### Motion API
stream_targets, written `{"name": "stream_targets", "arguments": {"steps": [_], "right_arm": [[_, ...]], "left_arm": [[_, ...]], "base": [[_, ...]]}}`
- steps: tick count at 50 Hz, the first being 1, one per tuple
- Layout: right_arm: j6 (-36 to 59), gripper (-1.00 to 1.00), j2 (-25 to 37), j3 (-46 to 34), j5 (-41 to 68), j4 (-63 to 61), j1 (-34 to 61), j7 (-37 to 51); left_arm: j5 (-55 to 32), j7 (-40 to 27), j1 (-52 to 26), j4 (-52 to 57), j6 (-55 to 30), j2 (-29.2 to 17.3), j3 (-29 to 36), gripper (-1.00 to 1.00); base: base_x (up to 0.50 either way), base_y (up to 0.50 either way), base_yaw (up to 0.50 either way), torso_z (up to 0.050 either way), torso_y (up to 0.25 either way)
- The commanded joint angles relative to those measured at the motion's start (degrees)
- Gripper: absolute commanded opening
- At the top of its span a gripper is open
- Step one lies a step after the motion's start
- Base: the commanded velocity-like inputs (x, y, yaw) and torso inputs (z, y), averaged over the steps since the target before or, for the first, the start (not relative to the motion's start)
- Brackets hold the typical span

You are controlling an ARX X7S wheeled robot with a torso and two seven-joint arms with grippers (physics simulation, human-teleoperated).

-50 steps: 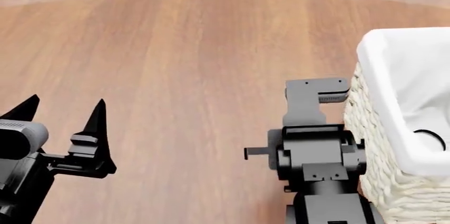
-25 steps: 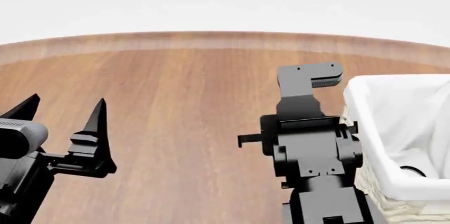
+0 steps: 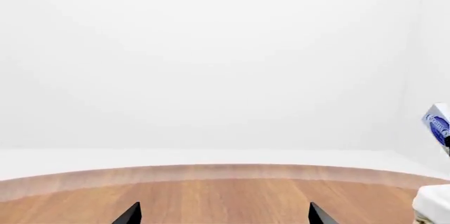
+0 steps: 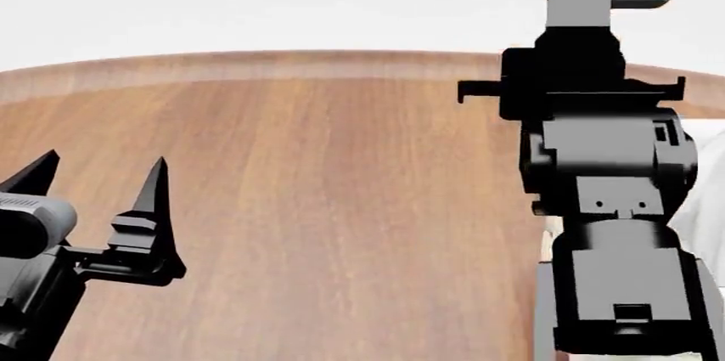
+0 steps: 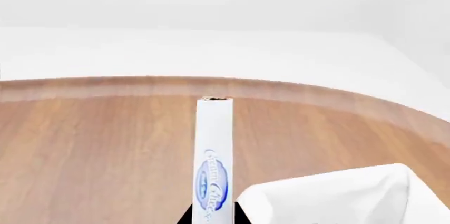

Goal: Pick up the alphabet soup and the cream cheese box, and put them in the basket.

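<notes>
Table [image 4: 317, 191]: round-edged wooden top with lengthwise grain and a paler band along its curved far rim; a plain white floor and wall lie beyond.
Cream cheese box [image 5: 213, 161]: thin flat white carton with blue oval print, seen edge-on in the right wrist view; a reddish mark shows at its far end.
Box location: held off the table, clear of the wood, just beside the near corner of the basket liner. In the left wrist view a blue-printed corner shows at the frame edge, above the basket rim.
Box axis: the long axis runs straight out from the right gripper toward the far rim of the table; the narrow edge faces the wrist camera.
Right gripper [image 5: 213, 220]: two dark finger bases pinch the near end of the box, one on each broad face. In the head view the raised arm housing hides the fingers.
Left gripper [image 4: 97, 178]: black pointed fingers spread apart, holding nothing, low over the near left of the table.
Basket [image 5: 338, 197]: only the smooth white cloth liner is visible, folded over a rounded corner; in the head view the right arm covers nearly all of it.
Open room: bare wood spans between the two arms and out to the far rim.
</notes>
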Motion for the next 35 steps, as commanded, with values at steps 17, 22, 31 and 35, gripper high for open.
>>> {"name": "stream_targets", "arguments": {"steps": [17,22,31,35], "right_arm": [[15.41,-1.0,11.41,12.69,2.32,-16.74,-4.41,14.08],[15.26,-1.0,11.66,13.8,2.81,-15.32,-5.32,14.33],[18.9,-1.0,12.39,17.11,4.23,-14.06,-6.67,16.34],[19.01,-1.0,12.45,17.23,4.3,-13.53,-6.73,16.35]], "left_arm": [[0.56,-0.11,0.18,-0.51,0.87,-0.14,0.69,1.0],[0.47,-0.23,0.13,-0.54,0.86,-0.23,0.6,1.0],[0.77,-0.34,0.08,-0.52,1.01,-0.2,1.05,1.0],[0.71,-0.37,0.1,-0.44,1.0,-0.25,1.13,1.0]], "base": [[0.0,0.0,0.0,0.0,0.0],[0.0,0.0,0.0,0.0,0.0],[0.0,0.0,0.0,0.0,0.0],[0.0,0.0,0.0,0.0,0.0]]}}
